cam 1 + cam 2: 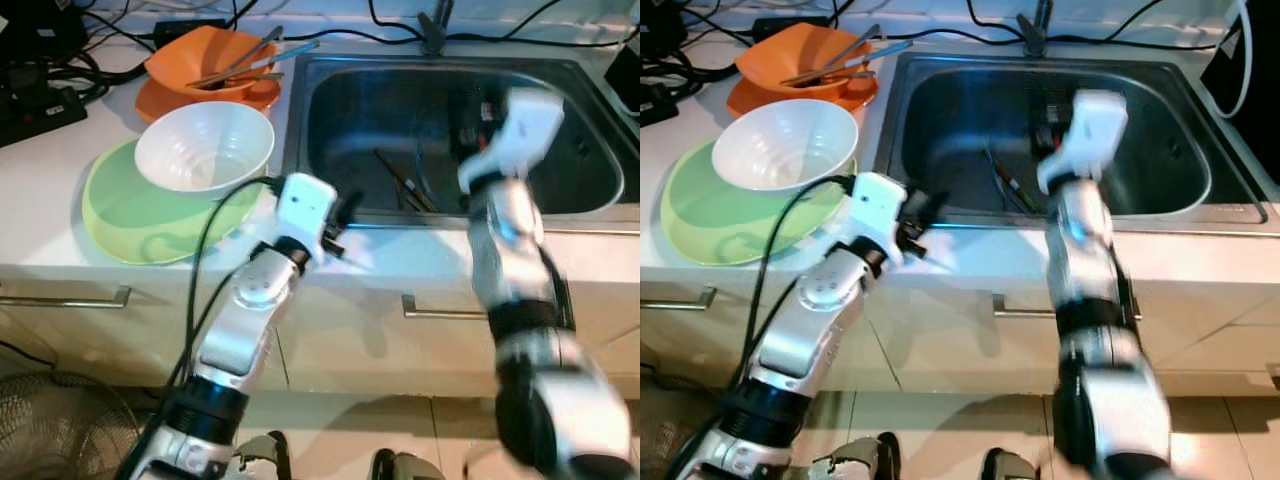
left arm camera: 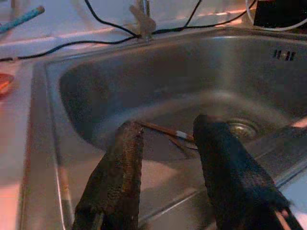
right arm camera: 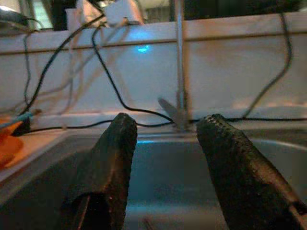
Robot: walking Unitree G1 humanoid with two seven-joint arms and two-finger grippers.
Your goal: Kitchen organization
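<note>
Left eye view: left end effector (image 1: 345, 222) is sitting at frame centre, over the front rim of the sink (image 1: 330, 75), holding nothing. Right arm is blurring at centre right, its end effector over the basin. Chopsticks (image 1: 400, 182) are lying on the sink floor. White bowl (image 1: 205, 146) is resting on the green plate (image 1: 125, 215) at left; orange bowl (image 1: 205, 55) with utensils is sitting upper left on the surface (image 1: 45, 165).

Right eye view: same layout, nothing extra.

Left wrist view: fingers (image 2: 120, 172) are spread apart, empty, pointing at the chopsticks mid-frame.

Right wrist view: right end effector (image 3: 165, 158) is released, empty, facing the faucet (image 3: 180, 72) and cables (image 3: 108, 72) along the back wall.

Risk, my read: both arms are converging on one basin, so collision is likely. Thin sticks flat on steel could slip from the pads. Cables behind the sink could snag.
</note>
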